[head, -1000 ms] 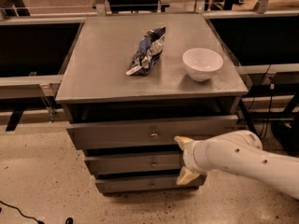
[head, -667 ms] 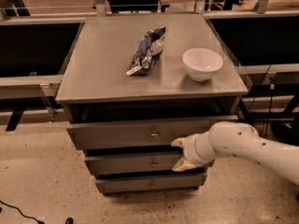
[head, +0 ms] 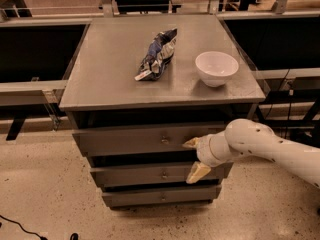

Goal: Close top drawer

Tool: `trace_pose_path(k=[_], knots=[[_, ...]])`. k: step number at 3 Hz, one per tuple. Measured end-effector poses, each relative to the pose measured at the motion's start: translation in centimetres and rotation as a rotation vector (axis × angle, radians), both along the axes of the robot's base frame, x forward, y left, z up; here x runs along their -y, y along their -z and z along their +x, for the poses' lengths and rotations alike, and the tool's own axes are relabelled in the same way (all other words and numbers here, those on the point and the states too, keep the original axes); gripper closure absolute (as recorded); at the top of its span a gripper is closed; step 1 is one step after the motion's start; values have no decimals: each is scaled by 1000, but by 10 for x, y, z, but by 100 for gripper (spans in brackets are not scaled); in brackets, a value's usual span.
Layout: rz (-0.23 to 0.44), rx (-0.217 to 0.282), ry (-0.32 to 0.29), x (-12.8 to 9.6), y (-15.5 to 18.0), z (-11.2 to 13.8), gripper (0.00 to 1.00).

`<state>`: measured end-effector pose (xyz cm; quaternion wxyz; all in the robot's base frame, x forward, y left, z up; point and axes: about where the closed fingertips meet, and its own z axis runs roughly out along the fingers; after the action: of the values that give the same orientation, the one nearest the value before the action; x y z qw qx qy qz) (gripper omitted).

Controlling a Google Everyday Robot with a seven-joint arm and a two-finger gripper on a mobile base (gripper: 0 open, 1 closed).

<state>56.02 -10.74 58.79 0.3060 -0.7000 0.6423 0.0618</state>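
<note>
The top drawer point(head: 130, 140) is the widest grey front under the cabinet top, with a small metal knob point(head: 164, 140) at its centre. It stands slightly out, with a dark gap above it. My gripper point(head: 194, 158) is at the end of the white arm point(head: 265, 146) that comes in from the right. It is open and empty. Its upper fingertip point(head: 190, 143) lies against the drawer front just right of the knob. Its lower fingertip point(head: 197, 172) hangs in front of the middle drawer point(head: 145, 175).
On the grey cabinet top point(head: 110, 79) lie a crumpled chip bag point(head: 156, 55) and a white bowl point(head: 216, 68). A bottom drawer point(head: 150, 196) sits lowest. Dark tables stand left and right. A black cable point(head: 20, 228) lies on the floor at lower left.
My gripper and arm have moved left along the drawer fronts, closer to the top drawer's knob. The drawer has moved in slightly.
</note>
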Motion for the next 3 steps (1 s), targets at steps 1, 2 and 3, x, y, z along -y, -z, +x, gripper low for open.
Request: trace_pose_path(k=[1,2,3], knots=[[0,0,0,0,0,0,0],[0,0,0,-2,0,-6,0],[0,0,0,-3,0,-10,0]])
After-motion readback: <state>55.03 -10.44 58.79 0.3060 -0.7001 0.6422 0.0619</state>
